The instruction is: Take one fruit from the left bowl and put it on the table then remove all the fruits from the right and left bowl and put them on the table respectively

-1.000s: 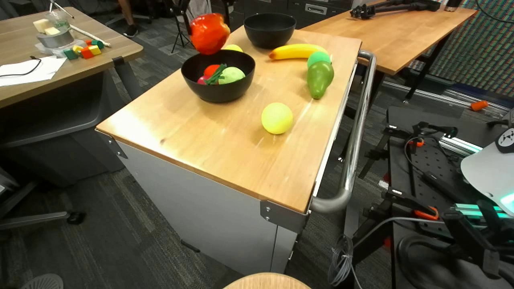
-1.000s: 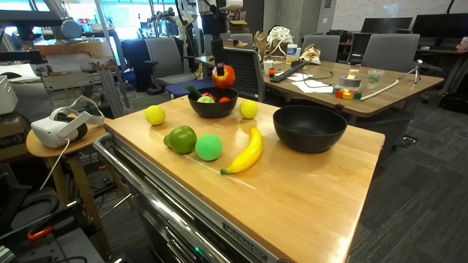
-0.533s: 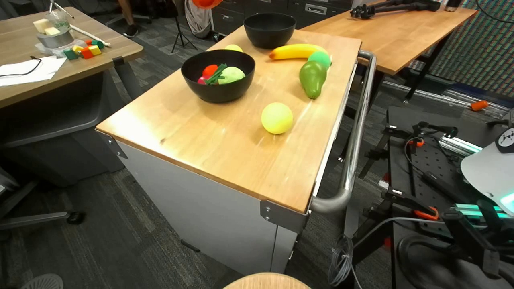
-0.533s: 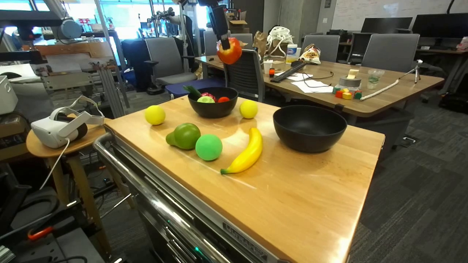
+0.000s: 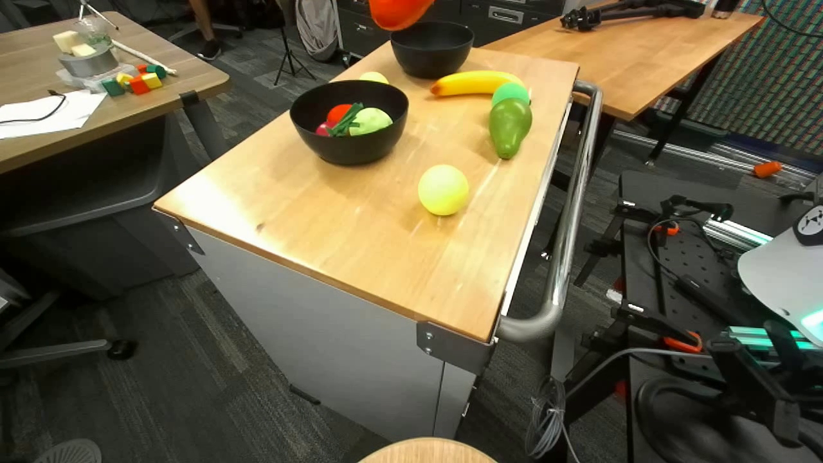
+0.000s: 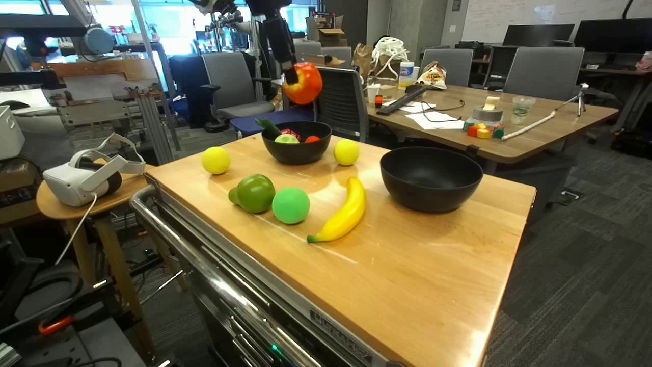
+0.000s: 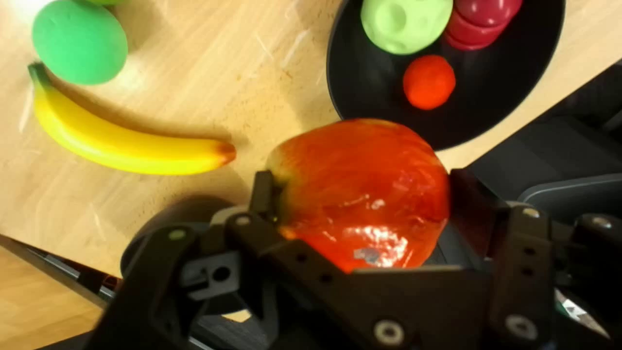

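My gripper (image 7: 362, 194) is shut on the big red round fruit (image 7: 374, 160), held well above the wooden table (image 6: 438, 285). In an exterior view a dark finger (image 6: 291, 75) lies against that fruit; elsewhere only the fruit's underside (image 5: 400, 11) shows at the top edge. The left bowl (image 5: 350, 151), black, holds a pale green round fruit (image 5: 371, 120), small red pieces (image 7: 429, 81) and something dark green and leafy (image 6: 267, 126). Nothing shows inside the black right bowl (image 6: 433, 188). On the tabletop lie a banana (image 6: 346, 216), a green ball (image 6: 291, 205), an avocado (image 6: 255, 193) and two yellow balls (image 6: 216, 160).
A metal rail (image 5: 569, 225) runs along one side of the table. Beside it stands a stool with a white headset (image 6: 84, 178). Another desk (image 6: 550, 120), with papers and small blocks, and grey chairs are behind.
The red fruit has risen from just over the left bowl with my gripper, then shifted sideways and dipped slightly. The avocado has rocked a little; the other things lie as before.
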